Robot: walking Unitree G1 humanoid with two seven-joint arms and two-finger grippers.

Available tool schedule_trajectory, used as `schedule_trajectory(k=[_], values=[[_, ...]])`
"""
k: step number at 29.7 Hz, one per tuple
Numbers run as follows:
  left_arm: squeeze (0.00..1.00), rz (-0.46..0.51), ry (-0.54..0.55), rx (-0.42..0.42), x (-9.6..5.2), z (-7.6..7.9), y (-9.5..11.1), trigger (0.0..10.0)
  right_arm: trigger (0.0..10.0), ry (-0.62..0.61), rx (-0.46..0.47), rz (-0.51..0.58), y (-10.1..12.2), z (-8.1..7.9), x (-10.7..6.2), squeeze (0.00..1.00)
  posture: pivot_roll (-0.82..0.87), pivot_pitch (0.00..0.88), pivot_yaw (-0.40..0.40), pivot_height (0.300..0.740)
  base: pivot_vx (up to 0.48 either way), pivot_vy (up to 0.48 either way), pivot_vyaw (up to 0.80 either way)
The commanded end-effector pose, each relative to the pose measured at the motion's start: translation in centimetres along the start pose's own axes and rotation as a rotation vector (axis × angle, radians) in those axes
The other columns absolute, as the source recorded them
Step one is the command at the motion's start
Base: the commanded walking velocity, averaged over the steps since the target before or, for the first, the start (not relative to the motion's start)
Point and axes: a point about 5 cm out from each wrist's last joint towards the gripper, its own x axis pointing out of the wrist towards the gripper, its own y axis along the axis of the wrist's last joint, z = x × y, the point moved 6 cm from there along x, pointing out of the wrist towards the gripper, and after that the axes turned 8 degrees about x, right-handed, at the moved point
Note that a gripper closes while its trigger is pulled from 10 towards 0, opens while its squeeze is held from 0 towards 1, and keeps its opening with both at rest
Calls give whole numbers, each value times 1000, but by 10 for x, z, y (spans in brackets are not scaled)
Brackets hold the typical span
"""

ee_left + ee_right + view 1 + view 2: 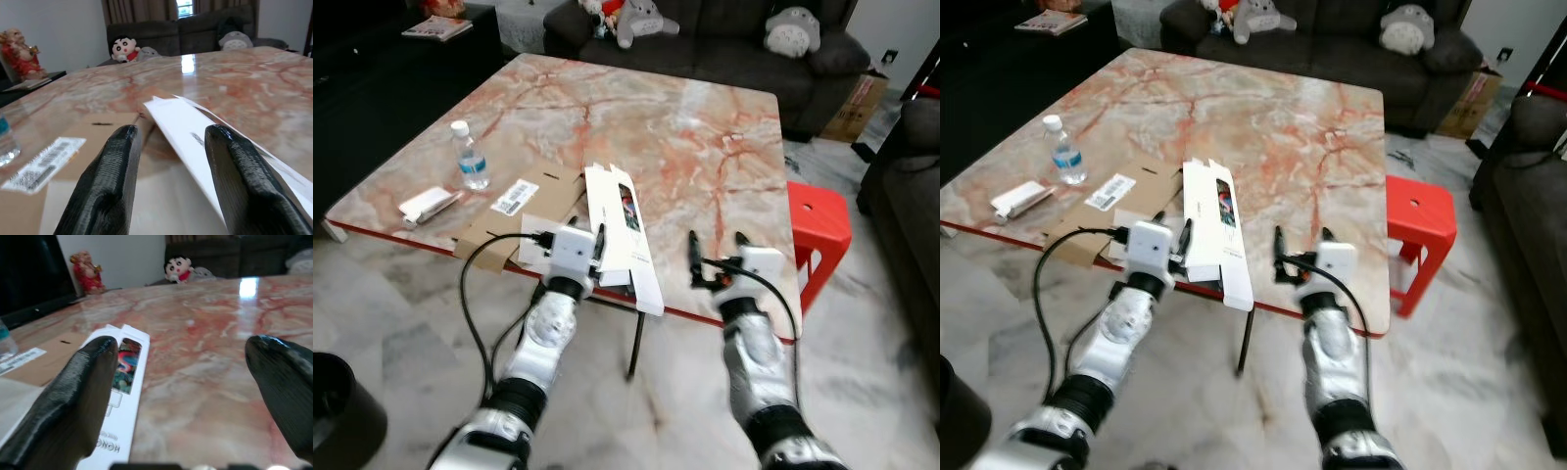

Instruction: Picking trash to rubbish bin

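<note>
Left eye view, white box (625, 232) overhanging table (705, 147) edge, both grippers' fingers apart, left gripper (599, 245) partly hidden.

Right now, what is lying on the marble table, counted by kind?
Plastic water bottle: 1
Flattened brown cardboard: 1
Long white box: 1
Small white packet: 1
Total: 4

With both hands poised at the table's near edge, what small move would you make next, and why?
Probably ease the left hand forward and close it on the white box. That box overhangs the table edge right by its open fingers, while the right hand, also open, sits off to the side with bare marble ahead.
</note>
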Motion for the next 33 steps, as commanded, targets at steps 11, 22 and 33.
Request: schedule_trajectory(k=[11, 22, 33], values=[[0, 44, -21, -16, 3, 11, 13, 10000, 10000, -31, -20, 14, 6, 14, -2, 0, 61, 93, -83, 740, 256, 0, 0], [0, 54, -5, -17, 6, 4, 17, 10000, 10000, -31, -29, 8, 5, 14, -2, 0, 62, 95, -83, 740, 0, 0, 0], [0, -2, 100, 40, 12, -59, 17, 10000, 10000, -37, -25, 4, 4, 15, -3, 0, 71, 104, -81, 740, 0, 0, 0]])
